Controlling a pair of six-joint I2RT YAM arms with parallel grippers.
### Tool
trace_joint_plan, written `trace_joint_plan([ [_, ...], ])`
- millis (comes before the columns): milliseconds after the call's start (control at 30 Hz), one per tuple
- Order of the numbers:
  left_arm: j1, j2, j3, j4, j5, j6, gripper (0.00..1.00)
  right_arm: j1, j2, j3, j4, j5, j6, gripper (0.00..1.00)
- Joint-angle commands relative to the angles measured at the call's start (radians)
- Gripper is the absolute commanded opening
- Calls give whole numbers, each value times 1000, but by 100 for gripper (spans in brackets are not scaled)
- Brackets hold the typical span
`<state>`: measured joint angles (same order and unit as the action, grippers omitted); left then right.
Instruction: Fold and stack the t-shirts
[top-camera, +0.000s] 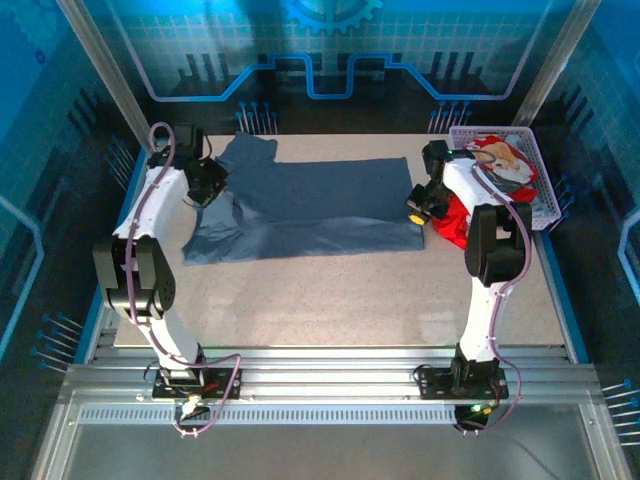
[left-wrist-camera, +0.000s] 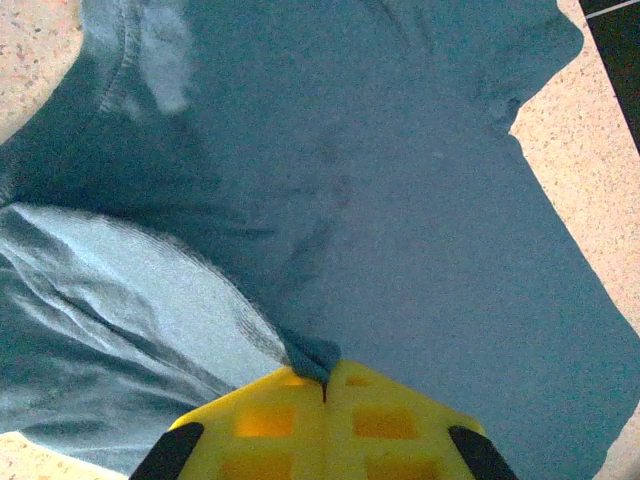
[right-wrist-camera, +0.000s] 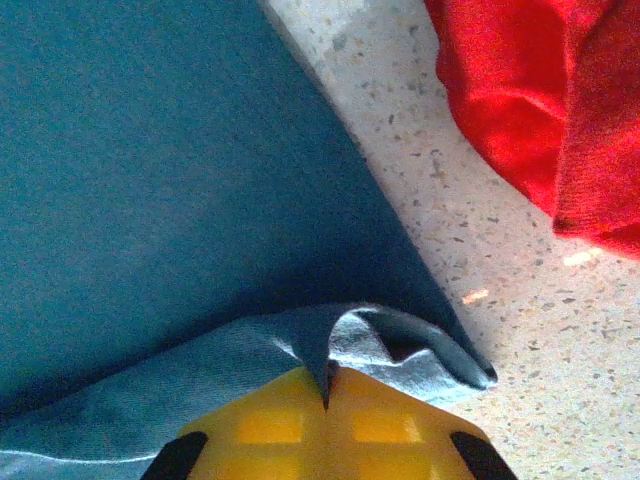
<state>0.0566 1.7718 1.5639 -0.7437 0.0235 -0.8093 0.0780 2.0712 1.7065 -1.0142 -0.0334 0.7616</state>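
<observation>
Blue t-shirt (top-camera: 320, 205): spread across the far half of the tabletop (top-camera: 330, 290), long side running left to right, with the paler near part lifted by the jaws and being folded over the darker, flat part.
Left jaws: pressed fully together, the yellow pads meeting on a small pinch of blue cloth at the shirt's left end, where the pale inner side (left-wrist-camera: 130, 300) shows beside the darker face (left-wrist-camera: 420, 200).
Right jaws: also closed tight, gripping a doubled-over lip of blue cloth (right-wrist-camera: 150, 180) at the shirt's right corner, which curls up off the speckled surface (right-wrist-camera: 450, 200).
Edges: the near hem runs roughly straight between the two arms. One sleeve reaches towards the far edge at the left. The right end stops just short of the red cloth.
Open room: the whole near half of the tabletop, from the near hem to the arm bases, lies bare.
Red t-shirt (top-camera: 500, 160): bunched in the lilac basket (top-camera: 540, 195) at the far right corner, print upward. A red fold (right-wrist-camera: 520, 90) spills onto the tabletop just beside the right jaws, apart from the blue cloth.
In the way: the red fold and the basket wall crowd the right arm (top-camera: 490, 240) on its outer side. The left arm (top-camera: 150, 220) stands near the left edge of the tabletop.
</observation>
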Motion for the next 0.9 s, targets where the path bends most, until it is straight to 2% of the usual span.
trace_joint_plan([
  [0, 14, 17, 51, -12, 15, 22, 0, -11, 29, 45, -41, 17, 19, 0],
  [500, 40, 130, 111, -3, 42, 33, 0, -12, 136, 171, -71, 16, 15, 1],
  [533, 42, 152, 126, -2, 63, 39, 0, -12, 143, 180, -74, 16, 13, 8],
  [567, 45, 175, 148, -7, 81, 43, 8, -14, 148, 187, -75, 20, 13, 21],
  [633, 49, 207, 192, -35, 93, 56, 34, -14, 145, 195, -63, 20, 2, 41],
  [667, 51, 212, 210, -51, 87, 64, 40, -13, 133, 197, -53, 21, -10, 47],
  [767, 66, 157, 203, -73, 34, 66, 48, -13, 70, 193, -28, 33, -50, 57],
  [867, 88, 64, 123, -90, 0, 50, 53, -15, -11, 152, -18, 41, -93, 61],
])
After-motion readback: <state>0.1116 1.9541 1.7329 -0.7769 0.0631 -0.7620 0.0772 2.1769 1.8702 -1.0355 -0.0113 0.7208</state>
